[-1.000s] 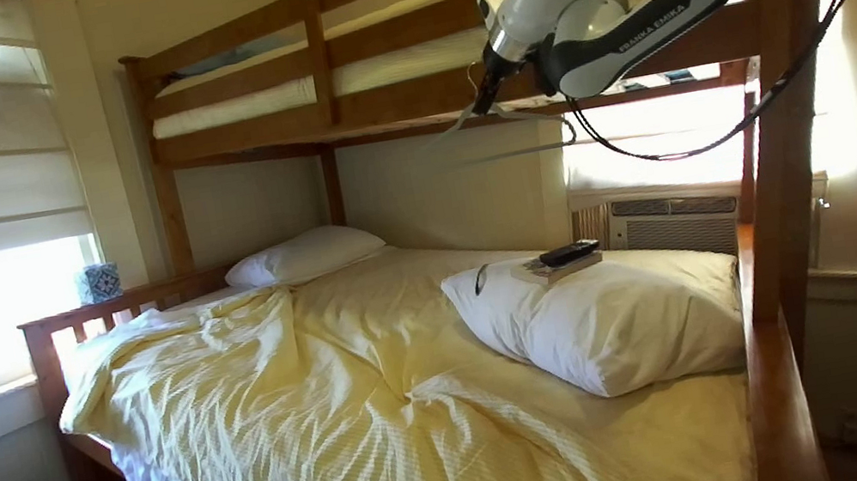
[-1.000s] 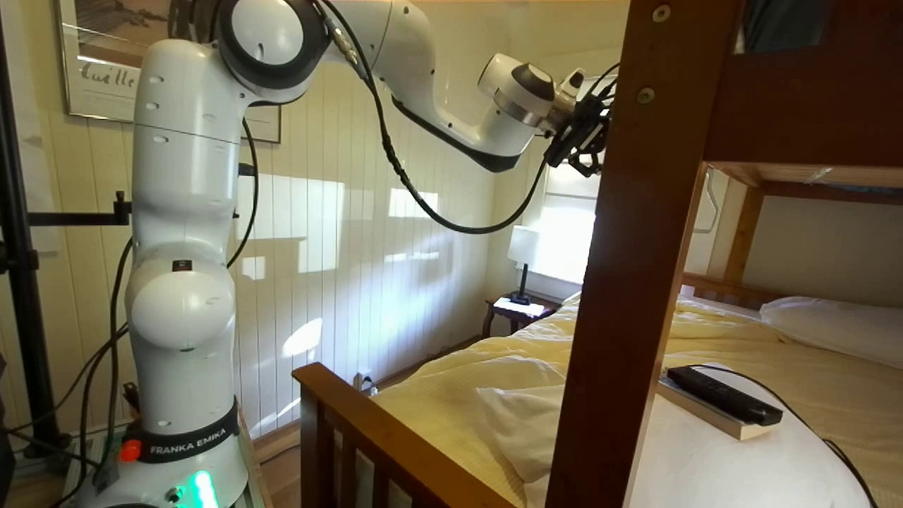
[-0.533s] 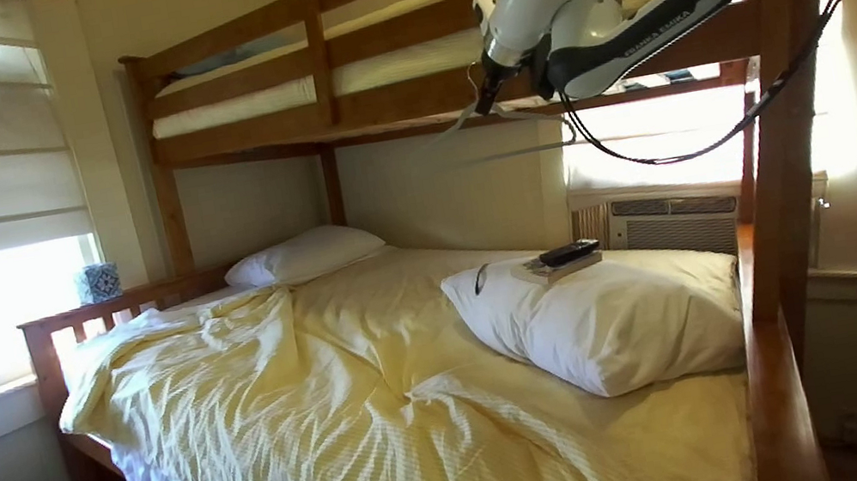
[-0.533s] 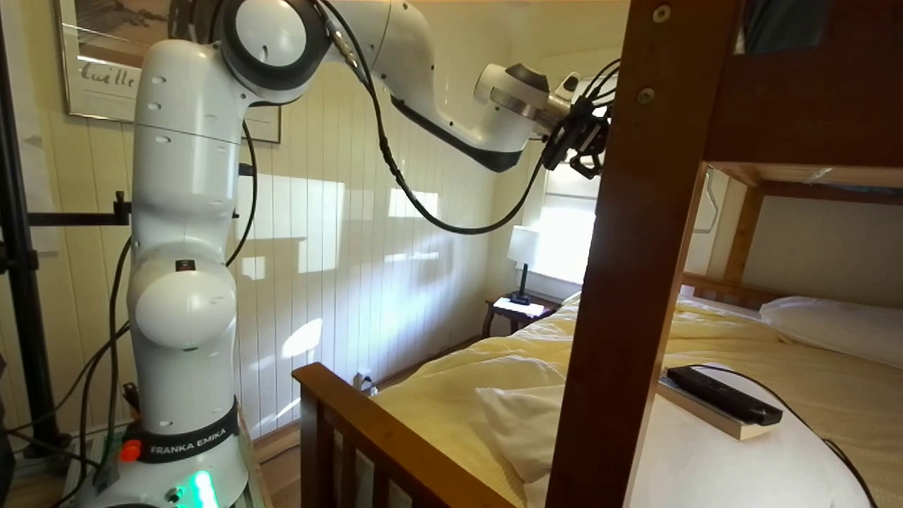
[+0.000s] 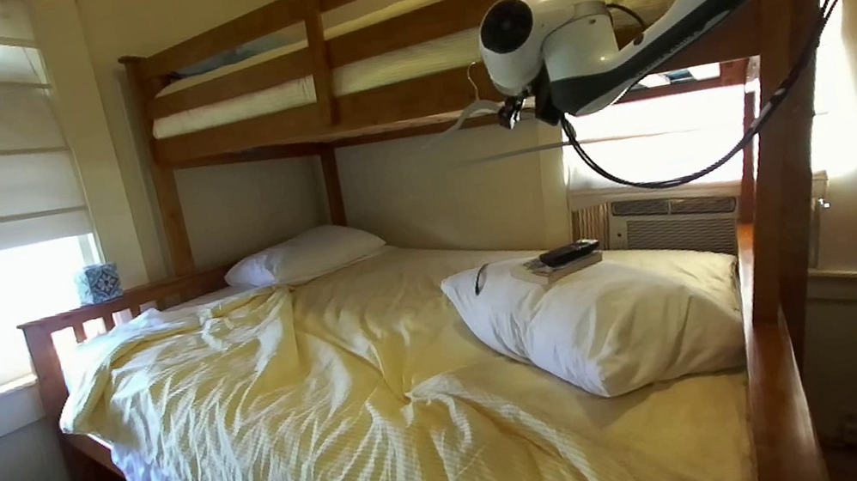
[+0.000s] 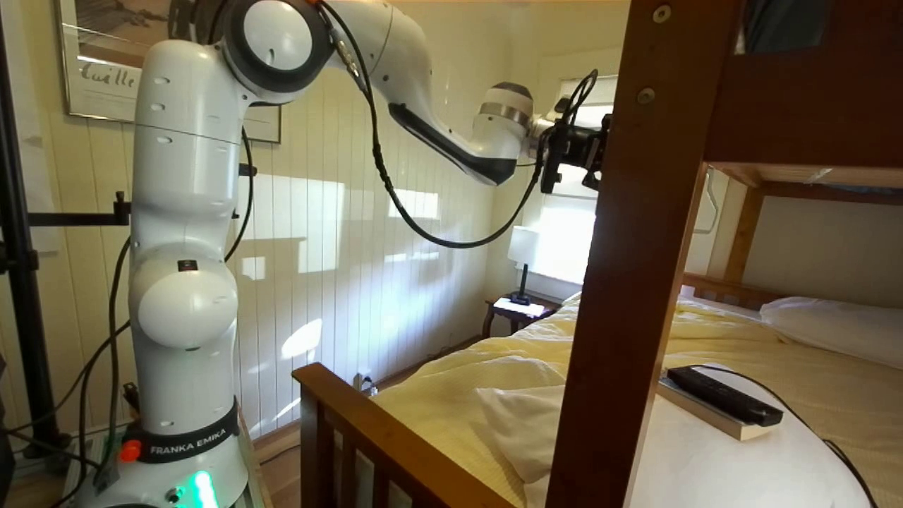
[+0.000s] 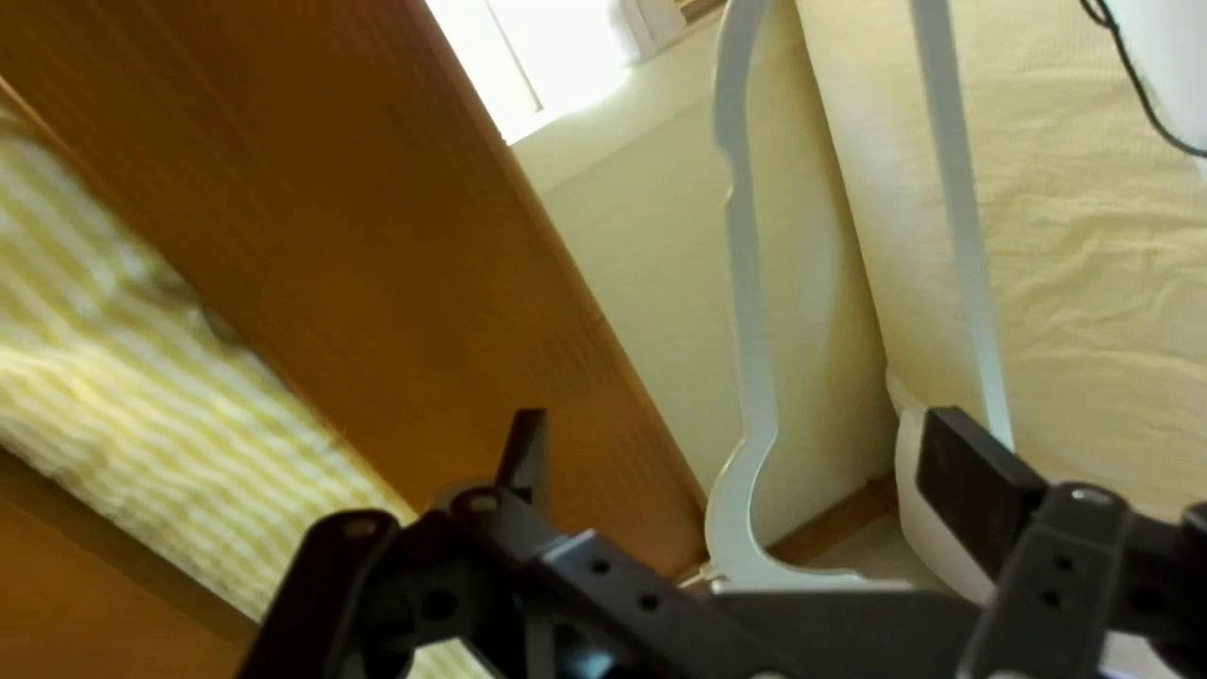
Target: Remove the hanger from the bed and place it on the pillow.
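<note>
Wooden bunk bed (image 5: 404, 96), pale clothes hanger (image 7: 752, 330) just dangling off its upper-deck edge, fingers (image 7: 981, 495) spread apart close by.

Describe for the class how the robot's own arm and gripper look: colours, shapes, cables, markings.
The arm is glossy white, with rounded segments and black trim. A black band low on it reads FRANKA EMIKA in white, above a green light. A black cable hangs in a loop. The gripper is black and angular, with two fingers and small holes.
</note>
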Controlling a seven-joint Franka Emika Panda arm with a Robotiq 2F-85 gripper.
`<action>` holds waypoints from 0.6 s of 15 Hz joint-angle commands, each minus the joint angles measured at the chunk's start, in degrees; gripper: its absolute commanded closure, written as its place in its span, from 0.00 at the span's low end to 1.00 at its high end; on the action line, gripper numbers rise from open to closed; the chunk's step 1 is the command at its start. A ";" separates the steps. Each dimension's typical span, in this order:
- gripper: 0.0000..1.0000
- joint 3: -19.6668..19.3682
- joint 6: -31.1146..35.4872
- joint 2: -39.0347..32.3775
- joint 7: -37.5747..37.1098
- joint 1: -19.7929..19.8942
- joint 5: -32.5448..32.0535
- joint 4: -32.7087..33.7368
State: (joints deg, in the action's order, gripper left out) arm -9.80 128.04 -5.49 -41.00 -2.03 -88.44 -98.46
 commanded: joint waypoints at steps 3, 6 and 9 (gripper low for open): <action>0.00 3.23 -7.47 -0.46 -7.12 2.63 0.01 -2.72; 0.00 3.73 -6.89 -0.73 -5.98 3.15 0.12 -2.31; 0.00 3.80 -13.63 -3.91 -13.47 3.40 1.74 1.28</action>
State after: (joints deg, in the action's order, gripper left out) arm -7.20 119.39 -6.53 -49.30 0.15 -88.26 -100.62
